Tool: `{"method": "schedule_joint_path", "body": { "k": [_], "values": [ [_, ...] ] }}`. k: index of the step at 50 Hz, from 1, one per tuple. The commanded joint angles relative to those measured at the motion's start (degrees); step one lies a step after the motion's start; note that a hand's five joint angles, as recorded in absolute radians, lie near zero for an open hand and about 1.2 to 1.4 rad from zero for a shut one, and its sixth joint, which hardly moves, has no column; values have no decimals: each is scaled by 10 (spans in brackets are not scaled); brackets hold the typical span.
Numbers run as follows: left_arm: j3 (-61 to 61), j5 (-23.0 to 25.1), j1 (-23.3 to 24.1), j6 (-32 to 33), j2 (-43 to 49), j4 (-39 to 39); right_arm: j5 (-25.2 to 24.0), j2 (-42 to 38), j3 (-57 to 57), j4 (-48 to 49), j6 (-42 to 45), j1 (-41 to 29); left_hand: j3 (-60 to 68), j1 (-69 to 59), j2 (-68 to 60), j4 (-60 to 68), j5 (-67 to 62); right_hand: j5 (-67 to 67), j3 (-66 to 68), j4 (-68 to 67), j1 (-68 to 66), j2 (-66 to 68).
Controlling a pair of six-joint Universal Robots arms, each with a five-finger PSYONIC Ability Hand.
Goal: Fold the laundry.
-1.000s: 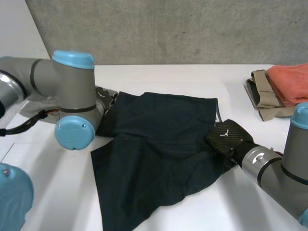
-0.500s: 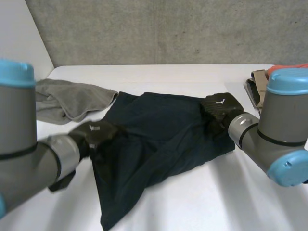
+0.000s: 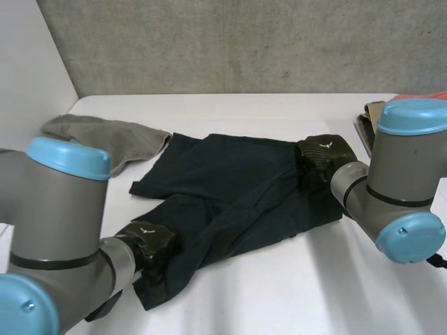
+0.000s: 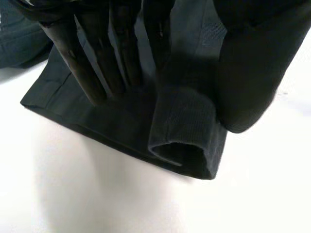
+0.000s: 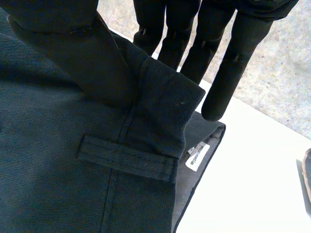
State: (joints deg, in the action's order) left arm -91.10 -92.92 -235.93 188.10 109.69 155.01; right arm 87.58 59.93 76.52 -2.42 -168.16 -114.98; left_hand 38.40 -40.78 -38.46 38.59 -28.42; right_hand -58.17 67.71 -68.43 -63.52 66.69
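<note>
Head view: dark shorts [image 3: 237,188] lay spread across the middle of the white table [image 3: 293,293], waistband toward the right arm, one leg stretched toward the left arm. Left hand [image 3: 150,244] sat on the near leg end, at the hem. Right hand [image 3: 323,155] sat at the far waistband corner. A grey cloth [image 3: 98,136] lay crumpled beyond the shorts on the left side, just beside them. A pile of folded clothes [image 3: 368,120] was at the right edge, partly hidden by the right arm. Left wrist view: fingers [image 4: 92,68] straight and pressed down on the hem, thumb [image 4: 248,73] opposite, with a raised fold of the hem pinched between thumb and nearest finger; the hem corner rested on the table. Right wrist view: thumb [image 5: 63,34] lay on top of the waistband corner, straight fingers [image 5: 218,48] behind it, so the corner was pinched between them. A belt loop [image 5: 126,158] sat under the thumb, and a white label [image 5: 197,156] showed inside the waistband.
</note>
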Motion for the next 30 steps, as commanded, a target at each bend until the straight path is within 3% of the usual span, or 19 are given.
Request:
{"method": "schedule_joint_path", "body": {
  "k": [1,6,9,14,15,19,25,30],
  "values": [
    [15,-56,16,8,23,56,-2,24,26,-5,2,8,416,-392,-415,414,-416,-118,123,-116,-165,133],
    [12,-64,14,37,14,84,-22,59,62,-20,32,32,416,-392,-415,414,-416,-118,123,-116,-165,133],
    [10,-41,17,70,-3,77,-64,91,105,-69,127,42,416,-392,-415,414,-416,-118,123,-116,-165,133],
    [-5,7,23,145,-38,20,-111,166,213,-194,358,67,416,-392,-415,414,-416,-118,123,-116,-165,133],
    [-13,22,25,171,-43,-9,-113,192,256,-228,439,81,416,-392,-415,414,-416,-118,123,-116,-165,133],
    [-32,65,28,214,-48,-73,-124,246,323,-247,597,121,416,-392,-415,414,-416,-118,123,-116,-165,133],
    [-20,82,29,224,-47,-87,-131,243,313,-197,541,116,416,-392,-415,414,-416,-118,123,-116,-165,133],
    [42,34,27,219,-19,-10,-128,202,265,-143,471,111,416,-392,-415,414,-416,-118,123,-116,-165,133]
  ]
}}
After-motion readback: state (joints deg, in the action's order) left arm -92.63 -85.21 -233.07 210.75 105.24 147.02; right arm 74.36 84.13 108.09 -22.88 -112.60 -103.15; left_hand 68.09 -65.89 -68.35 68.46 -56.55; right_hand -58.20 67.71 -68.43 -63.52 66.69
